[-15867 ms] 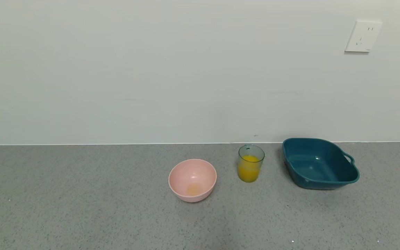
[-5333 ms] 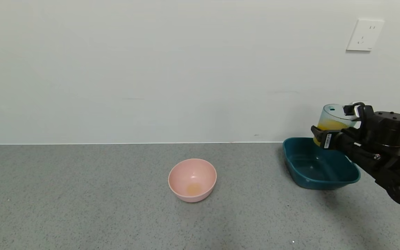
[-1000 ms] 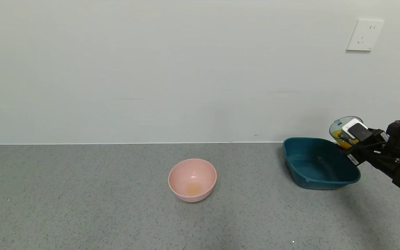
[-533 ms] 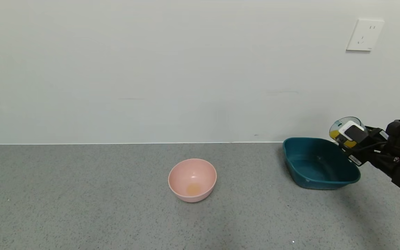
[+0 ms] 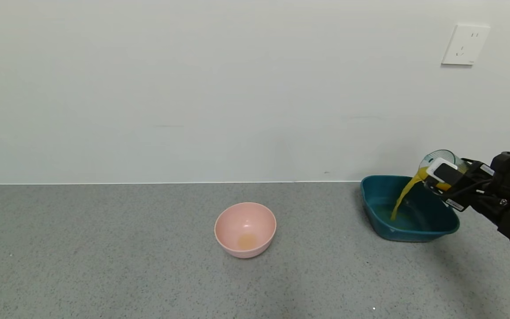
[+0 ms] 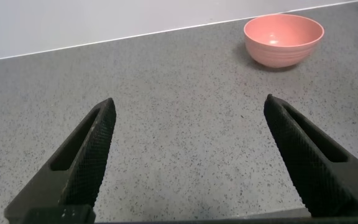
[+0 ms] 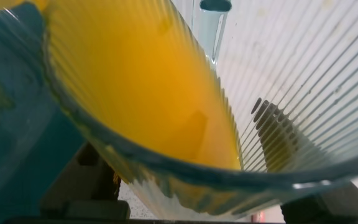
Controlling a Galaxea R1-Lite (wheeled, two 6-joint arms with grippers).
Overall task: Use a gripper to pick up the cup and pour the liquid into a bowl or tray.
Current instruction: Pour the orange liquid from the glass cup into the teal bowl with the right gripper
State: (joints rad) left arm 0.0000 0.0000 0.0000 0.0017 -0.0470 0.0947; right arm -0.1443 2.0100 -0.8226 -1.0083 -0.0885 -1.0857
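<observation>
Most steps done: our right end effector (image 5: 442,176) holds the cup (image 5: 443,159) tipped, liquid (image 5: 403,197) streaming into the tray (image 5: 414,234). Cup approx. half full; we finish pouring. Left end effector (image 6: 188,158) idle, wide, over desk (image 5: 104,266).

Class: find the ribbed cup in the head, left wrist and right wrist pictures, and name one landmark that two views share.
Head view: the cup is at far right, tipped in the right gripper, pouring liquid into the teal tray.
Left wrist view: not in it.
Right wrist view: the cup fills the picture.
Shared landmark: the pink bowl, in head and left wrist views.
</observation>
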